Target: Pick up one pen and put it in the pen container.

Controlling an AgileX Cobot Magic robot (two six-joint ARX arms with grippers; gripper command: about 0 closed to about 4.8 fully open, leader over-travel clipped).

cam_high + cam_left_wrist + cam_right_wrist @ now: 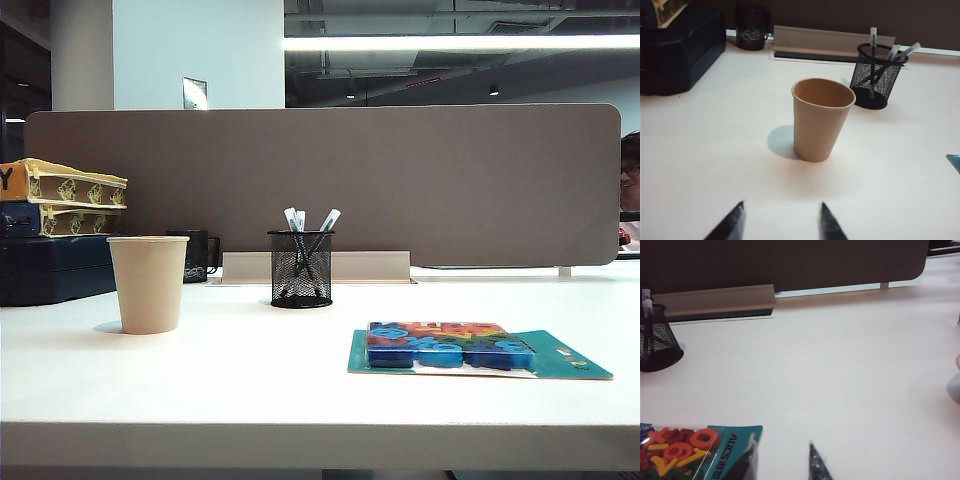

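Left gripper (781, 222): jaws partly apart, nothing between them, only the two dark fingertips (735, 220) show, hovering over bare tabletop (715, 150) short of the paper cup (821, 120). Right gripper (782, 465): jaws partly apart, nothing held, one tip beside the teal-backed pack of colourful letters (685, 447), which it overlaps at the pack's corner; contact cannot be told. Neither gripper shows in the exterior view.

Pen container (301, 268): black mesh cup, upright, mid-tabletop toward the far edge, just in front of the pale cable tray (360, 266) along the grey divider panel (400, 180). Pens (328, 222) already stand in it, three pale caps sticking up above the rim and leaning apart. No loose pen visible on the tabletop in any view.

Beige paper cup upright, empty, left of the mesh cup and closer to the near edge, well apart from it. Dark mug (197, 255) behind the paper cup by the far edge. Dark case (50, 265) with stacked boxes (70, 195) on top at the far left corner. Letter pack lies flat right of centre, near the front edge.
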